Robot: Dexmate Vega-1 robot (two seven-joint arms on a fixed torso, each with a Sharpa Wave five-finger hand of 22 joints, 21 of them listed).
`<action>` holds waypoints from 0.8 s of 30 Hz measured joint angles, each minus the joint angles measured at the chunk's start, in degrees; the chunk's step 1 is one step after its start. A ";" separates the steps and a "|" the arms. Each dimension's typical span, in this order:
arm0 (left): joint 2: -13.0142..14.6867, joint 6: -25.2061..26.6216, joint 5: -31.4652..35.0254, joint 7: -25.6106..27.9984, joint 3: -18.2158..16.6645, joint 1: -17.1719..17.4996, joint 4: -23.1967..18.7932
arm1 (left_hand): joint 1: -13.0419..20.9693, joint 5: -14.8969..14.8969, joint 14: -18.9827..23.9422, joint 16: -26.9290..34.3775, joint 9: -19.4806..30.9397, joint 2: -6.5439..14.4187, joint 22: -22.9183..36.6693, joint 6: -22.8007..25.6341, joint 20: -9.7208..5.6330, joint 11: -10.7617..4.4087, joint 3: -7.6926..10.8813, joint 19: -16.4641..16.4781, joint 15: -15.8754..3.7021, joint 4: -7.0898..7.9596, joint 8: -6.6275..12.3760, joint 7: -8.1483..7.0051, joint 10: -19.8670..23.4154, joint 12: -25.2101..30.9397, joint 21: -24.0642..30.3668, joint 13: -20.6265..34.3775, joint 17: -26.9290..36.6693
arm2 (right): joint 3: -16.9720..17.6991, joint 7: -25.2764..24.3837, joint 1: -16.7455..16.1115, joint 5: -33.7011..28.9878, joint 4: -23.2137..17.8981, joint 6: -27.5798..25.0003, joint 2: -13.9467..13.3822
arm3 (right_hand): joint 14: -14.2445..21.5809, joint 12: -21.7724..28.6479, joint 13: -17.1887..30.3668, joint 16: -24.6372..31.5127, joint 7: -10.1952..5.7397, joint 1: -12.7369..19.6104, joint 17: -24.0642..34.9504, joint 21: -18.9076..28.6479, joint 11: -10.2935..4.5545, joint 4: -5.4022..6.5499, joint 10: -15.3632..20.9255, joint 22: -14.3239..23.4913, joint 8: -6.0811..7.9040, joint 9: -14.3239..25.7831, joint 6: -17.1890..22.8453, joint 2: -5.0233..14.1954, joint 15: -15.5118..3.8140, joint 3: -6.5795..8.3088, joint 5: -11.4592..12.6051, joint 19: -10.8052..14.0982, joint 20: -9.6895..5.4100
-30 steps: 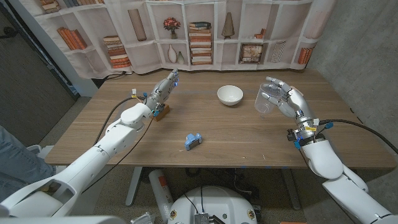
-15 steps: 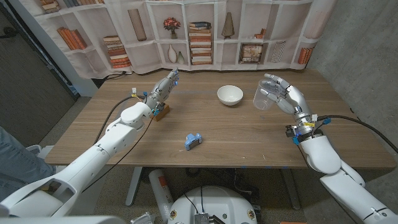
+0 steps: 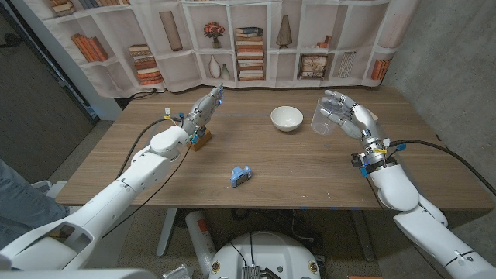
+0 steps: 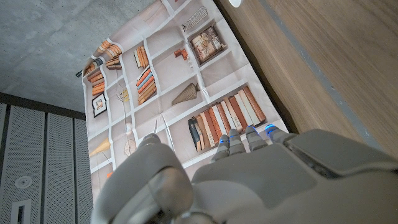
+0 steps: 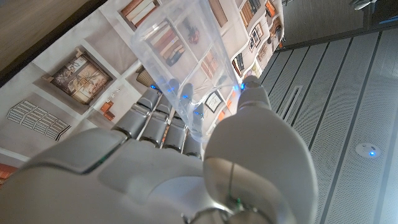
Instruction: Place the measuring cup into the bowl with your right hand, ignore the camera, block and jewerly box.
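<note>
One clear measuring cup (image 3: pixel 325 121) sits pinched in my right hand (image 3: pixel 350 120), lifted off the table, with the bowl (image 3: pixel 286 118) off toward its fingertip side. It looks light, thin-walled and slick, so I'd keep gripping the wall gently. Left hand (image 3: pixel 203 111) holds nothing.

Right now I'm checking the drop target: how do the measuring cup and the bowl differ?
The measuring cup is clear plastic; the bowl is opaque white. The cup is held in the right hand above the table; the bowl sits on the table. Both are open containers.
</note>
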 measured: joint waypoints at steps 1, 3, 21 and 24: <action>0.05 0.07 0.00 0.01 -0.02 0.01 -0.05 | 0.00 0.00 0.00 0.00 0.00 0.00 0.08 0.00 0.00 0.00 -0.12 0.00 0.00 -0.13 0.00 0.00 0.00 0.00 0.00 0.00 0.00 | -0.04 0.02 0.06 0.01 0.03 -0.08 -0.01 | 0.00 0.00 0.00 0.00 0.00 0.00 0.00 0.00 0.00 0.00 0.00 0.00 0.00 0.00 0.00 0.00 0.00 0.00 0.00 0.00 0.00; 0.18 0.13 0.00 0.04 -0.09 0.08 -0.19 | 0.00 0.00 0.00 0.00 0.00 0.00 0.09 0.00 0.00 0.00 -0.25 0.00 0.00 -0.25 0.00 0.00 0.00 0.00 0.00 0.00 0.00 | -0.41 0.07 0.64 0.05 0.20 -0.24 -0.09 | 0.17 0.00 0.00 0.00 0.21 0.00 0.00 0.00 0.00 0.00 0.00 0.00 0.00 0.00 0.21 0.00 -0.17 0.00 0.00 0.00 0.00; 0.78 0.59 -0.32 0.33 -0.64 0.58 -0.90 | 0.00 0.00 0.00 0.00 0.00 0.00 0.08 0.00 0.00 0.00 -0.48 0.00 0.00 0.00 0.00 0.00 0.00 0.00 0.00 0.00 0.00 | -2.76 0.29 4.80 0.51 1.78 -1.07 -0.64 | 0.52 0.00 0.00 0.00 0.42 0.48 -0.01 0.00 0.00 0.00 0.00 0.00 -0.22 0.00 0.41 0.47 -0.11 -0.01 -0.50 -0.01 0.01; 0.81 0.59 -0.40 0.40 -0.74 0.67 -0.94 | 0.00 0.00 0.00 0.00 0.00 0.00 0.08 0.00 0.00 0.00 -0.48 0.00 0.00 0.00 0.00 0.00 0.00 0.00 0.00 0.00 0.00 | -3.10 0.32 5.46 0.64 2.01 -1.22 -0.74 | 0.62 0.00 0.00 0.00 0.42 0.62 -0.01 0.00 0.00 -0.01 -0.01 0.00 -0.22 0.00 0.41 0.61 0.00 -0.01 -0.50 0.17 0.19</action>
